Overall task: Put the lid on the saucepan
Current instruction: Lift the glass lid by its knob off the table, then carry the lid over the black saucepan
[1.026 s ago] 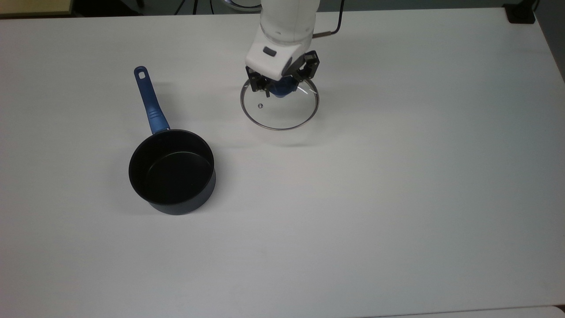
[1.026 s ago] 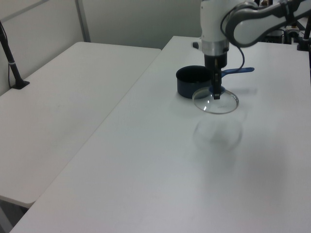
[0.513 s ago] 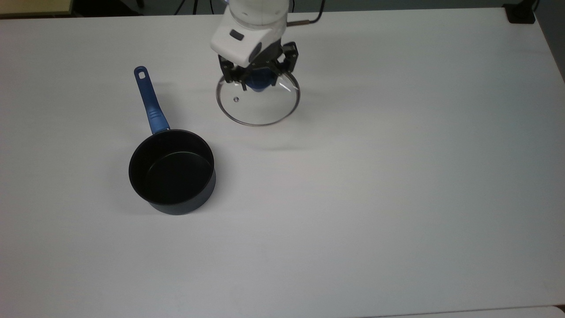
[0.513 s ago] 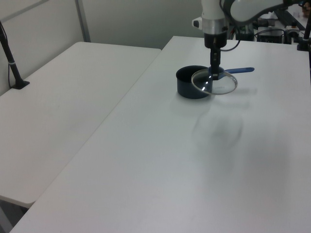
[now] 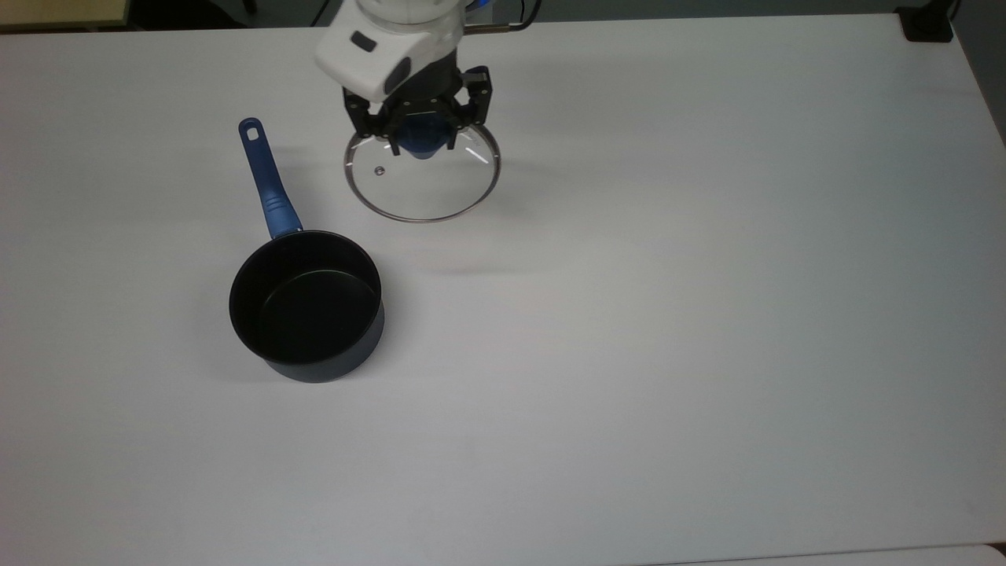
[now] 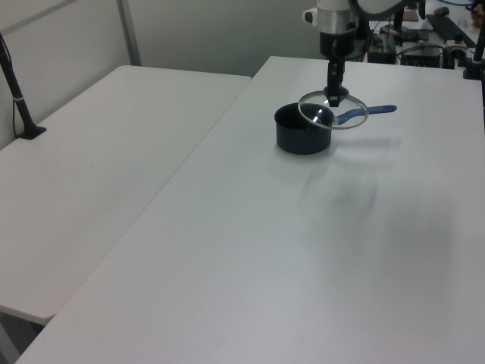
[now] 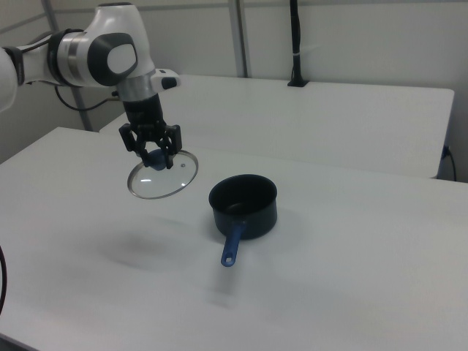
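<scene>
The lid (image 5: 424,185), a clear glass disc with a metal rim and a blue knob, hangs in the air above the white table, also seen as the lid (image 7: 159,178) and the lid (image 6: 333,117). My gripper (image 5: 420,140) is shut on its blue knob, gripper (image 7: 153,157). The saucepan (image 5: 306,305), black inside with a long blue handle (image 5: 266,182), stands on the table at the top view's lower left of the lid. In the right view the saucepan (image 7: 243,206) sits to the right of the lid, a gap between them. In the left view the saucepan (image 6: 301,130) sits partly behind the lid.
A wide white table (image 5: 668,314) carries the pan. A second white table (image 6: 98,167) stands beside it on the left view's left. A black post (image 7: 295,44) stands at the far table in the right view.
The gripper has carried the lid up and toward the top view's left, closer to the saucepan. The saucepan has not moved.
</scene>
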### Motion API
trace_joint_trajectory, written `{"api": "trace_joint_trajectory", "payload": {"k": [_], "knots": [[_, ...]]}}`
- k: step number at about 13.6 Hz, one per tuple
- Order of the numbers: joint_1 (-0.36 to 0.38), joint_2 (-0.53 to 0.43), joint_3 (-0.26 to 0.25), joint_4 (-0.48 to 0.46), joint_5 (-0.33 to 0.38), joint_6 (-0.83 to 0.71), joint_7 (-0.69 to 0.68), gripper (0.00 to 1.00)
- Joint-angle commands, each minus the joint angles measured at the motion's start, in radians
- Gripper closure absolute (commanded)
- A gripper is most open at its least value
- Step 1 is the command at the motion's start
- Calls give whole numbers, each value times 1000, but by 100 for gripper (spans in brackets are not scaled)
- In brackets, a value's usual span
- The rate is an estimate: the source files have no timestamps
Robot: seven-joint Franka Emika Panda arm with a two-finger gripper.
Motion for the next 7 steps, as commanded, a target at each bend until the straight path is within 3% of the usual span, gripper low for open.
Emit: {"api": "trace_joint_trajectory", "payload": {"k": [1, 7], "knots": [[-18, 33, -5, 67, -12, -16, -22, 54], [-23, 57, -35, 97, -11, -16, -39, 53]]}}
